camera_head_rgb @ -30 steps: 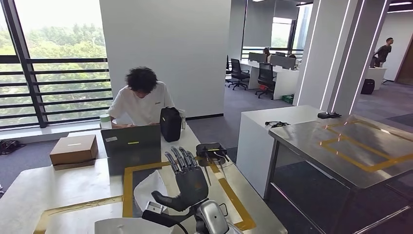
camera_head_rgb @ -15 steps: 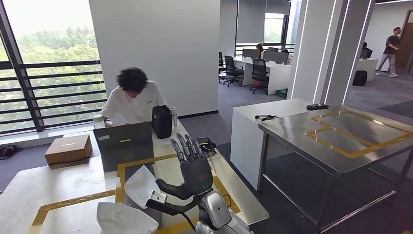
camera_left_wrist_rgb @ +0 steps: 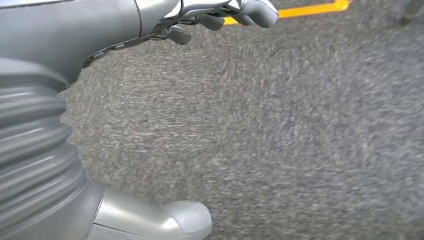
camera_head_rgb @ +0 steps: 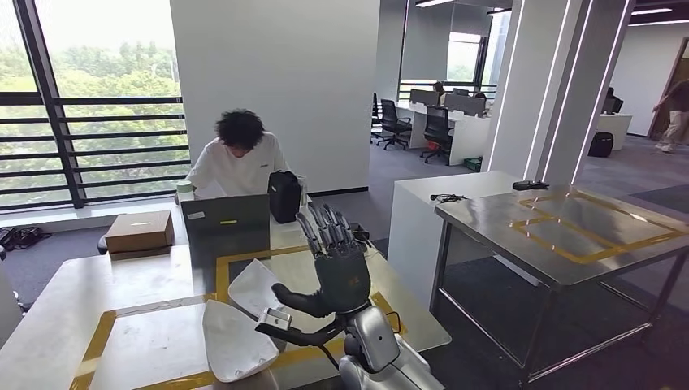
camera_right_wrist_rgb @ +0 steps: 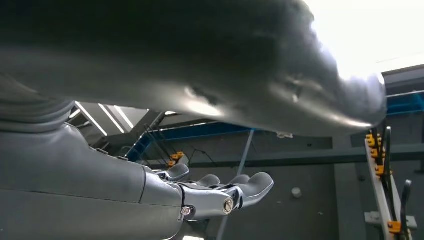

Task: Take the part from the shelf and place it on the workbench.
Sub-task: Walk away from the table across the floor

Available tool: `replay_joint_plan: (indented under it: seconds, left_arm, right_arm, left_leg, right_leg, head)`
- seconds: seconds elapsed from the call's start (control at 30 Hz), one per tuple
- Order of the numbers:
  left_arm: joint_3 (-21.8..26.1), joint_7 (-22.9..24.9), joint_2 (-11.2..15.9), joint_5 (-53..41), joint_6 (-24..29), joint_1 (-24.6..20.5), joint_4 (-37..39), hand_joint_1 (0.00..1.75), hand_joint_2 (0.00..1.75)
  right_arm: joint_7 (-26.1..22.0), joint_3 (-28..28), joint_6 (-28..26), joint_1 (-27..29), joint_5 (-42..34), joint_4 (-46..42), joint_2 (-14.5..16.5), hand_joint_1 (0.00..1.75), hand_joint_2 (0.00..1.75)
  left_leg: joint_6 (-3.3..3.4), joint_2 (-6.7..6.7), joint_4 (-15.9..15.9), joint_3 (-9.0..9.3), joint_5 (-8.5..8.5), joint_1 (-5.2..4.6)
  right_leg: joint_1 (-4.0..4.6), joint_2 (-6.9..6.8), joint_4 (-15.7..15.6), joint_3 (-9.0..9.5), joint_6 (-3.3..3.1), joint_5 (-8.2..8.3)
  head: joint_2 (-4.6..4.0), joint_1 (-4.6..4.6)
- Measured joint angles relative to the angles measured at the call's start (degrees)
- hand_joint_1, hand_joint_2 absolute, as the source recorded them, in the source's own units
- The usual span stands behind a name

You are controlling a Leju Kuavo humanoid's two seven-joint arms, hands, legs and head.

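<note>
My right hand (camera_head_rgb: 337,272) is raised upright in the middle of the head view. I see its back, with the fingers straight and the thumb out to the side, and nothing in it. In the right wrist view the same hand (camera_right_wrist_rgb: 220,192) points at the ceiling with empty fingers. My left hand (camera_left_wrist_rgb: 225,12) hangs over grey carpet, fingers loose and holding nothing. Two white curved shell pieces (camera_head_rgb: 236,341) (camera_head_rgb: 253,286) lie on the white table (camera_head_rgb: 146,284) by yellow tape lines. The steel workbench (camera_head_rgb: 569,236) with a yellow tape frame stands to the right.
A person (camera_head_rgb: 240,158) sits behind a laptop (camera_head_rgb: 227,227) at the far side of the white table. On that table are a cardboard box (camera_head_rgb: 140,231) and a black bag (camera_head_rgb: 284,195). A white counter (camera_head_rgb: 455,191) stands between table and workbench.
The whole view has shifted, so the camera moved. My right hand sits a little higher and further right in the picture, still spread. A person at the far right has walked on.
</note>
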Motion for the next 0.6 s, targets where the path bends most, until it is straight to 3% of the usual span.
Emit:
replay_joint_plan:
  seconds: [0.03,0.07,0.13,0.2,0.23,0.3,0.33,0.37,0.4,0.47,0.5,0.53,0.57,0.6]
  left_arm:
    - [-0.02,0.14,-0.10,-0.09,-0.14,-0.01,0.00,0.00,1.75]
    - [-0.04,0.25,-0.20,-0.20,-0.26,-0.01,0.00,0.00,1.75]
    - [-0.07,0.36,-0.44,-0.39,-0.49,-0.03,0.01,0.00,1.75]
    - [-0.09,0.35,-0.75,-0.44,-0.62,-0.03,-0.01,0.00,1.75]
    - [-0.09,0.34,-0.85,-0.44,-0.65,-0.02,-0.02,0.00,1.75]
    - [-0.10,0.41,-0.91,-0.45,-0.78,0.04,-0.01,0.00,1.75]
    - [-0.11,0.48,-0.92,-0.45,-0.83,0.12,0.02,0.00,1.75]
    - [-0.11,0.55,-0.95,-0.45,-0.87,0.20,0.04,0.00,1.75]
    - [-0.11,0.59,-0.91,-0.45,-0.90,0.24,0.03,0.00,1.75]
    - [-0.11,0.58,-0.84,-0.48,-0.95,0.18,-0.01,0.00,1.75]
    - [-0.11,0.57,-0.81,-0.51,-0.99,0.14,-0.02,0.00,1.75]
    - [-0.12,0.56,-0.81,-0.55,-1.03,0.12,-0.01,0.00,1.75]
    - [-0.13,0.56,-0.82,-0.60,-1.07,0.10,-0.02,0.00,1.75]
    - [-0.13,0.55,-0.81,-0.64,-1.09,0.04,-0.03,0.00,1.75]
  right_arm:
    - [0.30,-0.14,0.17,0.43,0.34,-1.05,-0.38,0.00,0.00]
    - [0.62,-0.33,0.56,0.83,0.74,-2.19,-0.75,0.00,0.00]
    - [1.35,-0.75,1.82,1.24,1.67,-4.93,-1.47,0.00,0.00]
    - [1.83,-1.19,3.05,1.32,2.34,-8.04,-2.17,0.00,0.00]
    - [1.92,-1.48,3.57,1.29,2.49,-9.43,-2.54,0.00,0.00]
    - [1.98,-2.11,4.59,1.25,2.57,-11.69,-3.21,0.00,0.00]
    - [1.99,-2.38,5.05,1.18,2.56,-12.57,-3.50,0.00,0.00]
    - [2.01,-2.61,5.45,1.14,2.55,-13.40,-3.73,0.00,0.00]
    - [2.01,-2.86,5.77,1.11,2.52,-14.22,-3.96,0.00,0.00]
    - [1.98,-3.43,6.27,1.23,2.45,-15.64,-4.45,0.00,0.00]
    - [1.96,-3.67,6.50,1.39,2.43,-16.21,-4.72,0.00,0.00]
    - [1.92,-3.82,6.74,1.55,2.43,-16.68,-4.98,0.00,0.00]
    - [1.91,-3.89,6.96,1.66,2.44,-17.09,-5.23,0.00,0.00]
    - [1.90,-3.91,7.13,1.72,2.45,-17.50,-5.47,0.00,0.00]
  left_leg:
    - [0.04,0.01,0.03,-0.85,0.65,-0.10]
    - [0.03,0.02,0.04,-1.64,1.26,-0.21]
    - [-0.03,0.04,0.06,-2.87,2.41,-0.40]
    - [-0.44,0.06,-0.03,-3.47,3.42,-0.51]
    - [-0.77,0.08,-0.17,-3.52,3.90,-0.42]
    - [-1.58,0.11,-0.79,-3.48,4.87,-0.29]
    - [-1.88,0.08,-0.80,-3.71,4.72,-0.27]
    - [-2.17,0.04,-0.06,-4.17,3.53,-0.29]
    - [-2.45,-0.01,1.84,-4.92,1.39,-0.31]
    - [-3.03,0.00,8.74,-6.73,-4.15,-0.15]
    - [-3.33,0.02,12.19,-7.30,-5.73,-0.07]
    - [-3.56,0.04,14.42,-7.23,-6.00,0.03]
    - [-3.73,0.05,14.79,-6.28,-5.15,0.11]
    - [-3.84,0.06,13.14,-4.32,-3.71,0.19]
  right_leg:
    - [0.07,0.02,1.83,0.21,-0.16,-0.16]
    - [0.19,0.04,1.50,1.52,-0.46,0.74]
    - [0.73,0.10,-4.83,7.09,-1.60,2.90]
    - [1.38,-0.06,-12.66,12.53,-2.74,2.77]
    - [1.62,-0.14,-14.89,13.83,-3.08,2.36]
    - [1.68,-0.28,-16.08,13.80,-3.30,2.99]
    - [1.53,-0.31,-16.61,13.65,-3.54,3.63]
    - [1.32,-0.35,-17.09,13.34,-3.83,4.50]
    - [1.07,-0.37,-17.52,12.87,-4.01,5.43]
    - [0.85,-0.35,-17.68,11.43,-4.13,6.97]
    - [0.78,-0.36,-17.64,10.61,-4.02,7.61]
    - [0.73,-0.38,-17.55,9.78,-3.90,8.22]
    - [0.66,-0.40,-17.39,8.91,-3.75,8.81]
    - [0.57,-0.41,-17.13,8.01,-3.53,9.34]
  head:
    - [0.00,0.02]
    - [0.00,0.03]
    - [0.00,0.07]
    - [0.00,0.03]
    - [0.00,0.03]
    - [0.00,0.04]
    - [-0.01,0.04]
    - [-0.01,-0.01]
    - [-0.01,-0.08]
    - [0.00,-0.26]
    - [0.00,-0.32]
    - [0.00,-0.34]
    - [0.00,-0.37]
    - [0.00,-0.37]
